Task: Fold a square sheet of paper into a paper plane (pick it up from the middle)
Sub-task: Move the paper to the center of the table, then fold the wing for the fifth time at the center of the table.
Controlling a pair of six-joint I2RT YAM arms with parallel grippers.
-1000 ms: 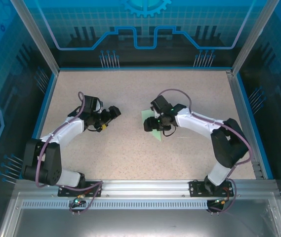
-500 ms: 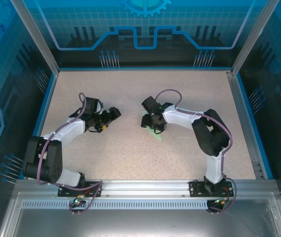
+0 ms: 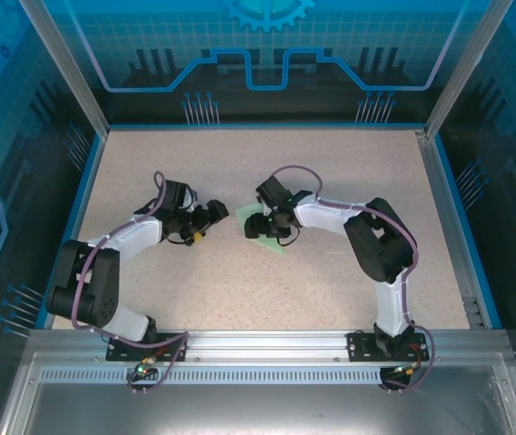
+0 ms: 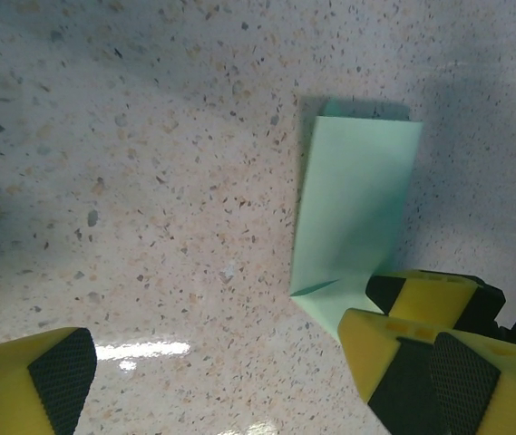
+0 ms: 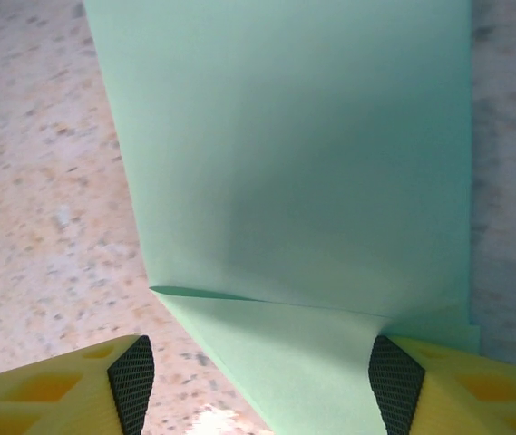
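Note:
The square sheet of paper (image 3: 254, 227) is pale mint green and lies on the speckled table, folded into a long strip with a slanted flap at one end (image 4: 357, 204). My right gripper (image 3: 264, 221) hovers low over it, open. In the right wrist view the sheet (image 5: 285, 172) runs between the two pads, its edge against the right pad (image 5: 394, 376) and clear of the left one. My left gripper (image 3: 215, 216) is open just left of the sheet. Its right finger (image 4: 439, 376) is still short of the sheet, with only table between the jaws (image 4: 230, 381).
The speckled tabletop (image 3: 267, 163) stretches out behind both grippers, bounded by a blue rim (image 3: 262, 126) and glass walls. A metal rail (image 3: 267, 343) carrying the arm bases runs along the near edge. The right arm's elbow (image 3: 380, 240) stands to the right of the sheet.
The right gripper has moved left and the sheet now lies further left with it. The left gripper has shifted right, closing the gap to the sheet.

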